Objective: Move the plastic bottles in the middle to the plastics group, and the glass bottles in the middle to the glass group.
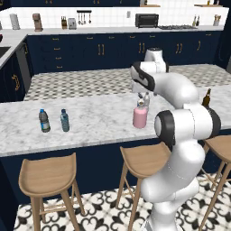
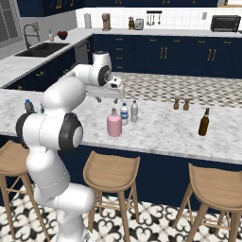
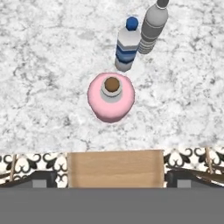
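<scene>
Above pink bottle (image 3: 111, 97), tool (image 2: 109, 98).

Bright even light, soft shadows, sharp

- Left base view looked forward and down from behind the arm's left, across the desk (image 1: 90, 119).
- Right base view did likewise from the right; both shared the pink bottle (image 1: 140, 117) and desk (image 2: 156, 125).
- Hand view looked straight down, close above that pink bottle (image 3: 111, 98) and the desk (image 3: 43, 87) edge.
</scene>
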You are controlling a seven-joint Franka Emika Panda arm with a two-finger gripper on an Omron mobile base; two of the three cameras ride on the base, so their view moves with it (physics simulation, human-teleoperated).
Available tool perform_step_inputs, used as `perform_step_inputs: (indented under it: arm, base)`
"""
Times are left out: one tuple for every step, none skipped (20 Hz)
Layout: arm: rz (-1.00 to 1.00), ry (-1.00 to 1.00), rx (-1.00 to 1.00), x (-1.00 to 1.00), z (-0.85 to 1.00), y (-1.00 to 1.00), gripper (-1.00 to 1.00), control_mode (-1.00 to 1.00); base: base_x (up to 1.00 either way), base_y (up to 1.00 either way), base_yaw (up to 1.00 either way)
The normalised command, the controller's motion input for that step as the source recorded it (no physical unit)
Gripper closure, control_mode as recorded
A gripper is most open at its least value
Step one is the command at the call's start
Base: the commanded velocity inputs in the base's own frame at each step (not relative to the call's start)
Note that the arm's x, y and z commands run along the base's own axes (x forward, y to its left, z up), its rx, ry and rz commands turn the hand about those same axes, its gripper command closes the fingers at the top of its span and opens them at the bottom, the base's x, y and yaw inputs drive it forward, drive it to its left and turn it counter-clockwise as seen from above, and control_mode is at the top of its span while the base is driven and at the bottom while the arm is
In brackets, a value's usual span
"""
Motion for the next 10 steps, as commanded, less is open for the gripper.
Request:
perform_step_inputs:
  arm:
    - [-0.10, -0.08, 0.01, 0.07, -0.64, -0.03, -1.00, -1.00]
    - [-0.10, -0.09, 0.00, 0.19, -0.63, 0.00, -1.00, -1.00]
    - [-0.09, -0.09, 0.00, 0.26, -0.51, 0.00, -1.00, -1.00]
    - [-0.08, -0.11, 0.00, 0.26, -0.33, 0.00, -1.00, -1.00]
    - [-0.07, -0.12, 0.00, 0.30, -0.24, 0.01, -1.00, -1.00]
    - [-0.07, -0.11, 0.00, 0.32, -0.20, 0.05, -1.00, -1.00]
    - [-0.06, -0.09, 0.00, 0.37, -0.11, 0.00, -1.00, -1.00]
    - [-0.03, -0.10, 0.00, 0.39, -0.13, 0.00, -1.00, -1.00]
    - [-0.02, -0.13, 0.00, 0.34, -0.06, 0.00, -1.00, -1.00]
    - [-0.02, -0.14, 0.00, 0.23, -0.04, 0.00, -1.00, -1.00]
  base:
    - [0.00, 0.00, 0.00]
    - [0.00, 0.00, 0.00]
    - [0.00, 0.00, 0.00]
    - [0.00, 0.00, 0.00]
    - [0.00, 0.00, 0.00]
    - [0.00, 0.00, 0.00]
    - [0.00, 0.00, 0.00]
    - [0.00, 0.00, 0.00]
    - [0.00, 0.00, 0.00]
    - [0.00, 0.00, 0.00]
